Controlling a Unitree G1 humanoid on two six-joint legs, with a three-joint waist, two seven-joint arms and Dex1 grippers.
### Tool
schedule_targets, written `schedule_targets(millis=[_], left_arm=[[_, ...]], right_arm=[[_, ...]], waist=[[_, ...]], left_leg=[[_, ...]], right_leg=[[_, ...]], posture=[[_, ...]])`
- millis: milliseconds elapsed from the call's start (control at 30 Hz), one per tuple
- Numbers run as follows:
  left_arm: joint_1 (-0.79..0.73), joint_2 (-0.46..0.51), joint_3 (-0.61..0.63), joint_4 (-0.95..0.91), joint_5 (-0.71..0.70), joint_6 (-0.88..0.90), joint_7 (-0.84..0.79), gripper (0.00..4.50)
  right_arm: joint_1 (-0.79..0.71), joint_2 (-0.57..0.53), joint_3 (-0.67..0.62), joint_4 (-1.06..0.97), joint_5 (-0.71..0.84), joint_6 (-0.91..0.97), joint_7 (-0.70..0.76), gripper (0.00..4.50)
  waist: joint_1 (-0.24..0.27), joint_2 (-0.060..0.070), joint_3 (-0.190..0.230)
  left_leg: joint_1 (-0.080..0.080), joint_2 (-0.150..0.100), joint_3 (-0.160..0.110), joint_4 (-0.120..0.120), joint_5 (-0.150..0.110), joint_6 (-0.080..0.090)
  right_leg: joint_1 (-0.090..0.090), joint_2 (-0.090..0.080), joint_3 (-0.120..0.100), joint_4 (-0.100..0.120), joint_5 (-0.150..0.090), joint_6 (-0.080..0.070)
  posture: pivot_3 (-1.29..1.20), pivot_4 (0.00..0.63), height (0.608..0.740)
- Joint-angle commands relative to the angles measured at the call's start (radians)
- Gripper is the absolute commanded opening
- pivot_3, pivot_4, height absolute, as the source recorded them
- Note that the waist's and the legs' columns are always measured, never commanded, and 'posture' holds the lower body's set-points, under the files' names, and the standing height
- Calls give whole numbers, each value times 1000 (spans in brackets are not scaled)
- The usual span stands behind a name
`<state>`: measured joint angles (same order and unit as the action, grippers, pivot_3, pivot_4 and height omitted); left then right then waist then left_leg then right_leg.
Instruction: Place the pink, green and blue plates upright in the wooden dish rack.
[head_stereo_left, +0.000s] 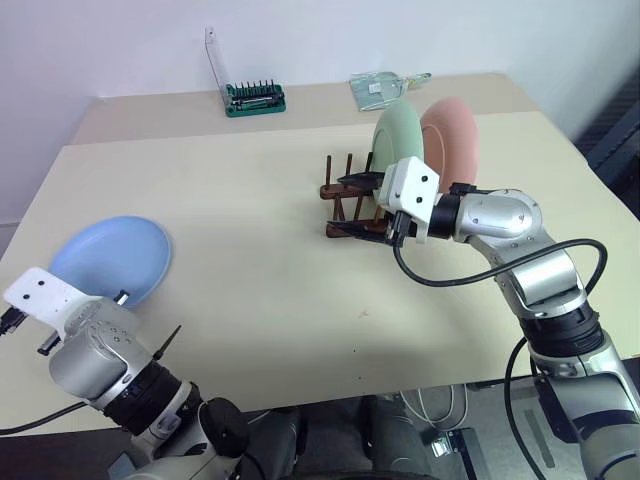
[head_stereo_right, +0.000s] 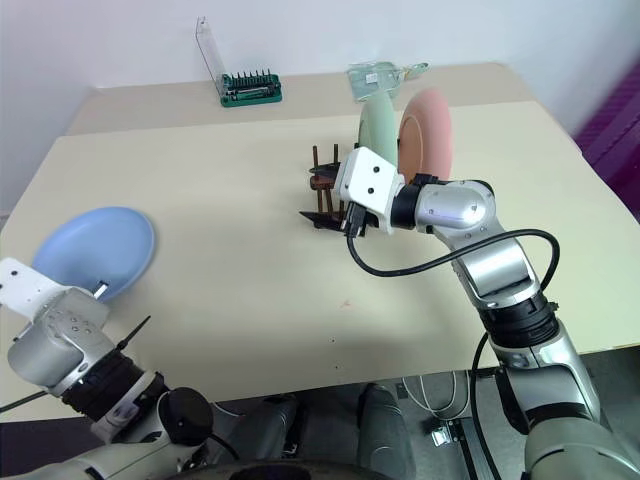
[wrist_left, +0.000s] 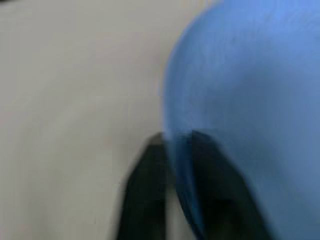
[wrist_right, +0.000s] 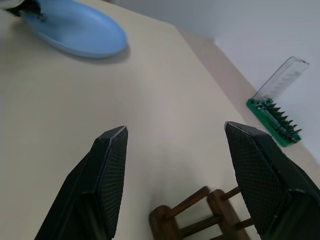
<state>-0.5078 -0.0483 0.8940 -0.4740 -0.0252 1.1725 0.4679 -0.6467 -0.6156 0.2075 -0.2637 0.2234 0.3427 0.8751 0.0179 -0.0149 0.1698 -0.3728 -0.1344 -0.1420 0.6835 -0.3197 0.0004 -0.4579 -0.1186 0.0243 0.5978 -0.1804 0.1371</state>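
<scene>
The wooden dish rack (head_stereo_left: 350, 205) stands on the beige desk (head_stereo_left: 260, 230), toward its far right part. Two plates stand upright in it: the green plate (head_stereo_left: 398, 135) and, just behind it on the right, the pink plate (head_stereo_left: 455, 140), the two close together, face to face. The rack's remaining pegs on the left side hold nothing.

The right end effector (head_stereo_left: 362, 207) hovers at the rack, just in front of the green plate, its two black fingers well apart and holding nothing. In the right wrist view these fingers (wrist_right: 107, 175) frame the end of the rack (wrist_right: 200, 220), and bare desk lies between them.

The blue plate (head_stereo_left: 112, 260) lies at the near left corner of the desk, well apart from the rack, with its near edge slightly raised. The left end effector (wrist_left: 175, 200) is at that near edge; in the left wrist view its fingers are clamped on the plate's rim, one on either side of it.

At the far edge of the desk a small green tray of upright metal bits (head_stereo_left: 255, 98) sits with its clear lid (head_stereo_left: 214, 55) swung up. To its right, behind the rack, lies a clear plastic packet (head_stereo_left: 380, 88).
</scene>
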Motion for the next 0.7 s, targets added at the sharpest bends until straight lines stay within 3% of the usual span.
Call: schedule_targets(millis=[33,100,133,167,400,633,700], left_arm=[[-51,-17,-114,20,-106,-38,-120,9],[-73,-7,-183,10,-140,-85,-182,0],[-78,7,-231,0,-146,-117,-213,0],[-86,23,-283,-9,-152,-148,-246,0],[-174,75,-547,-33,-227,-247,-403,0],[-197,67,-621,-75,-294,-215,-421,0],[-181,65,-635,-89,-308,-203,-424,0]], right_arm=[[-6,0,-13,-62,14,34,5,3387],[-12,2,-17,-67,21,55,10,3937],[-18,5,-15,-70,17,51,13,4452],[-27,10,-8,-72,7,40,14,4487],[-106,62,127,32,-246,-189,-57,4487],[-177,97,193,238,-478,-420,-190,4487],[-181,101,194,279,-522,-466,-221,3959]], waist=[[5,0,0],[17,-1,0],[19,-1,0],[18,-1,0],[-9,-1,0],[-14,-1,0],[-14,-1,0]], left_leg=[[0,0,0,0,0,0],[0,0,0,1,0,0],[0,0,0,1,0,0],[-1,0,0,1,0,0],[-1,1,2,-1,0,0],[-1,1,3,-1,0,0],[-1,2,3,-1,0,0]], right_leg=[[0,0,0,0,0,0],[0,0,0,0,0,0],[0,0,-1,0,0,-1],[0,0,0,0,1,-1],[-2,0,0,0,1,-1],[-3,1,0,0,1,-1],[-3,1,0,0,1,-1]], posture=[[0,150,735],[0,150,735],[0,150,735],[0,150,735],[0,150,735],[0,150,735],[0,150,735]])
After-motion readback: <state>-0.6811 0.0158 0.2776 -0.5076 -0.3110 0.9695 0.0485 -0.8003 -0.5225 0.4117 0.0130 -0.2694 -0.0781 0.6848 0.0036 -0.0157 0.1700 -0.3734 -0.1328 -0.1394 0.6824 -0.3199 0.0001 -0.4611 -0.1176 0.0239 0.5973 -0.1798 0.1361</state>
